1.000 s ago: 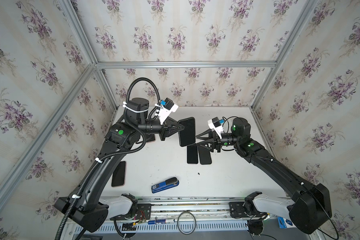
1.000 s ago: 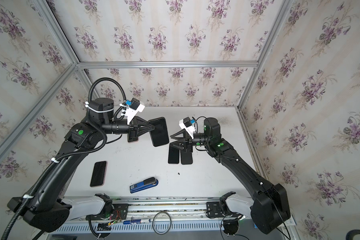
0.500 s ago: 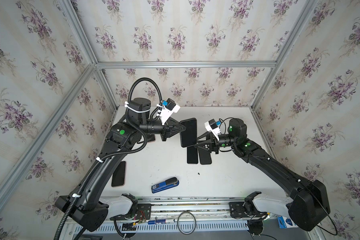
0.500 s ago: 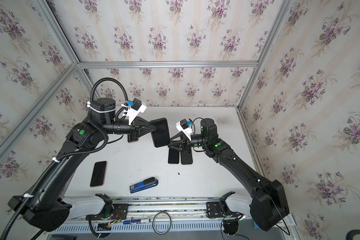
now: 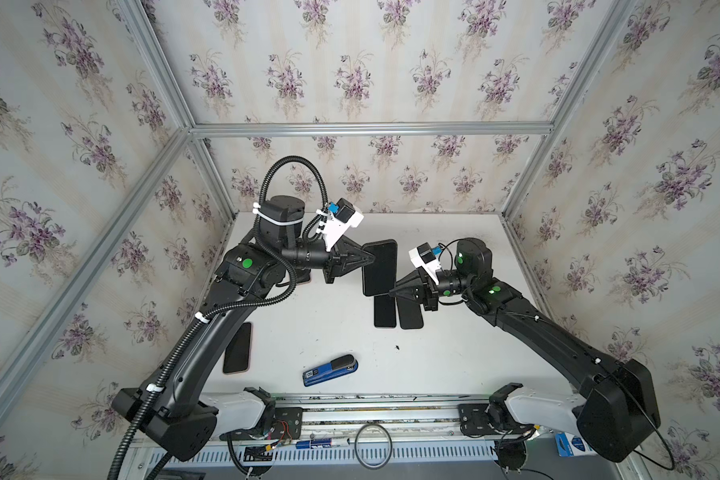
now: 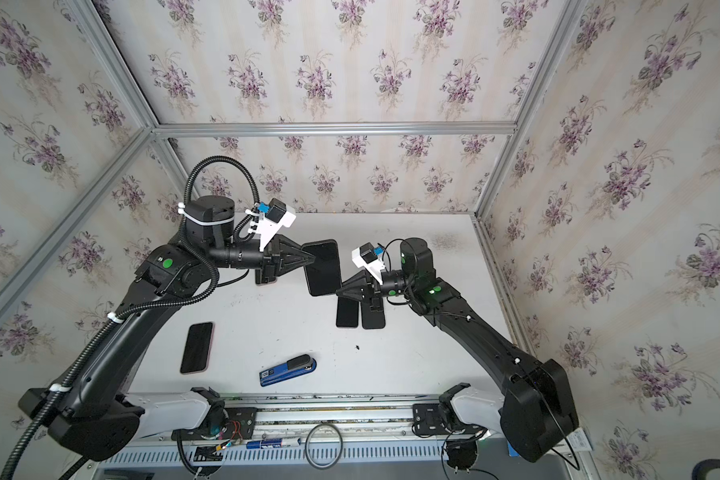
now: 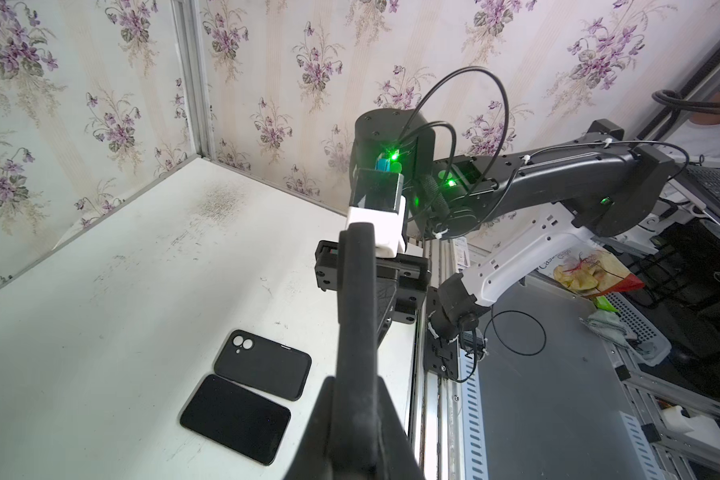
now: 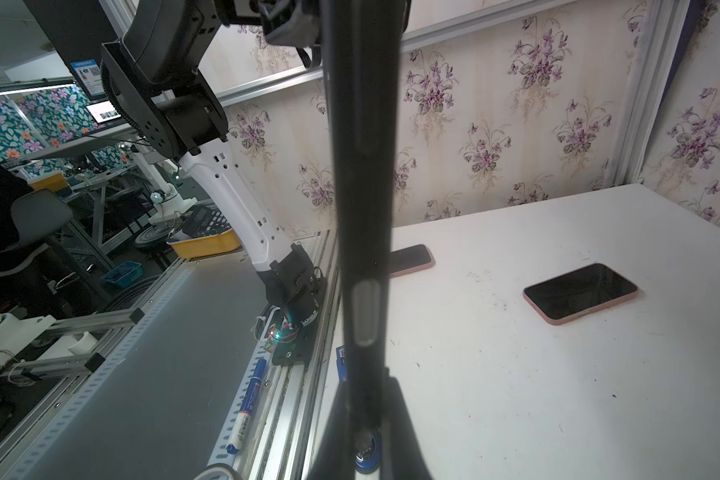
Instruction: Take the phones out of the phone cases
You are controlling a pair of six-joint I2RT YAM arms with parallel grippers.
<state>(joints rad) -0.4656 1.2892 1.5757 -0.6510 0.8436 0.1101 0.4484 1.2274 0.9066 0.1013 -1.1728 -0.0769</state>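
Note:
The phone in its black phone case point(image 5: 379, 266) point(image 6: 321, 266) hangs upright in the air above the table's middle. My left gripper point(image 5: 371, 258) point(image 6: 312, 259) is shut on its left long edge. My right gripper point(image 5: 391, 293) point(image 6: 338, 292) comes from the right and is shut on its lower right corner. In the left wrist view the cased phone point(image 7: 356, 311) shows edge-on, rising out of the left gripper point(image 7: 356, 386). In the right wrist view its case edge point(image 8: 364, 166) with side buttons stands between the fingers of the right gripper point(image 8: 364, 382).
Below the held phone lie a bare black phone point(image 5: 385, 311) point(image 7: 235, 417) and an empty black case point(image 5: 410, 316) point(image 7: 262, 363), side by side. A pink-cased phone point(image 5: 238, 348) point(image 8: 580, 293) lies front left, another point(image 8: 410, 259) near it. A blue stapler point(image 5: 330, 370) lies near the front edge.
My right gripper has moved left up to the held phone and closed from open onto its lower corner. The left gripper has kept its hold, nearly still.

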